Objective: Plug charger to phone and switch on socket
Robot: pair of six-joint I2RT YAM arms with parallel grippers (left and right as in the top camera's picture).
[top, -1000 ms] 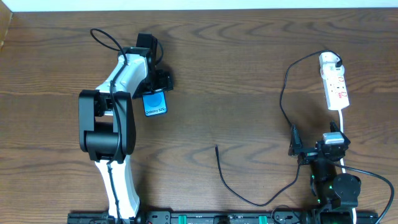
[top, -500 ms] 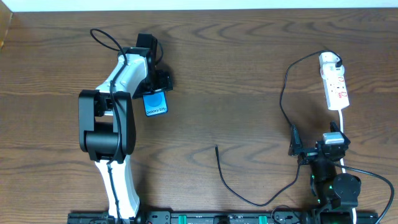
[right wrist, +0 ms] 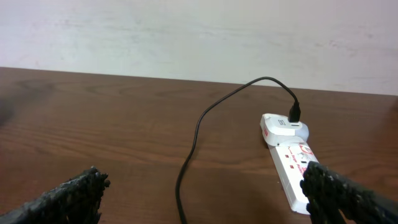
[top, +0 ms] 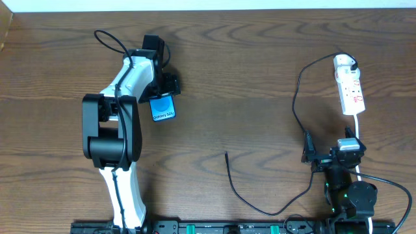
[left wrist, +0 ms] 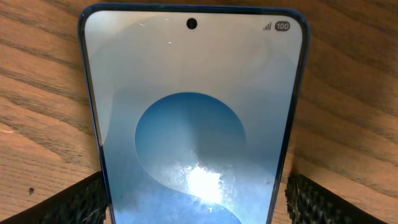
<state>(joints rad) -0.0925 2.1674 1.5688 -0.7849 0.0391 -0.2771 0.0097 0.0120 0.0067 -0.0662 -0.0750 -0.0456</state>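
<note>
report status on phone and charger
Left gripper astride phone, grip unclear. Right gripper open, idle. Charger tip loose on table, not in phone. Nothing in the way.

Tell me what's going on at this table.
The left gripper straddles the phone, which lies flat on the table; whether it is squeezing it is unclear. The right gripper sits open and empty near the socket. The charger's tip lies loose, not in the phone.

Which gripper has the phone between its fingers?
The left gripper: its fingers flank the phone on the table. The right gripper stands open, holding nothing, near the socket.
</note>
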